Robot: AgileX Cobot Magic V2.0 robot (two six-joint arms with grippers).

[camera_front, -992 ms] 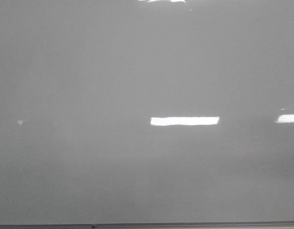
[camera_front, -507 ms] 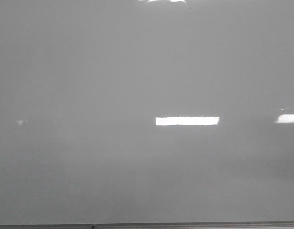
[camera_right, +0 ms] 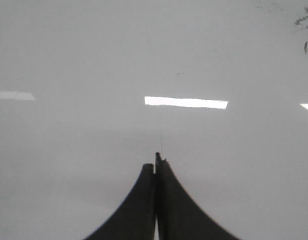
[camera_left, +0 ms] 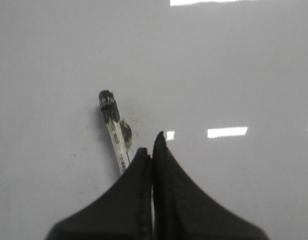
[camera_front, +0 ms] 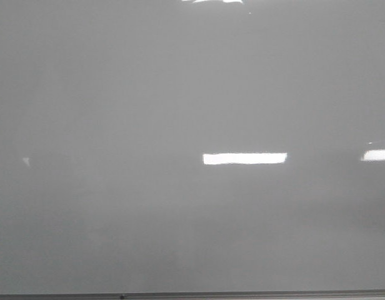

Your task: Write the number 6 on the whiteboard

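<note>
The whiteboard fills the front view, glossy pale grey, and no number 6 shows on it in any view. Neither gripper shows in the front view. In the left wrist view my left gripper is over the board with its jaws pressed together. A white marker with a black end lies slanted beside the left finger and passes behind it, not between the jaws. A dark smudge sits by the marker. My right gripper is shut and empty over bare board.
A thin grey frame strip runs along the board's bottom edge. Bright rectangular light reflections lie on the board. A few dark ink specks show at one corner of the right wrist view.
The left end of the bright reflection in the front view has shortened slightly and the small light patch at the left has shrunk. Nothing else differs.
</note>
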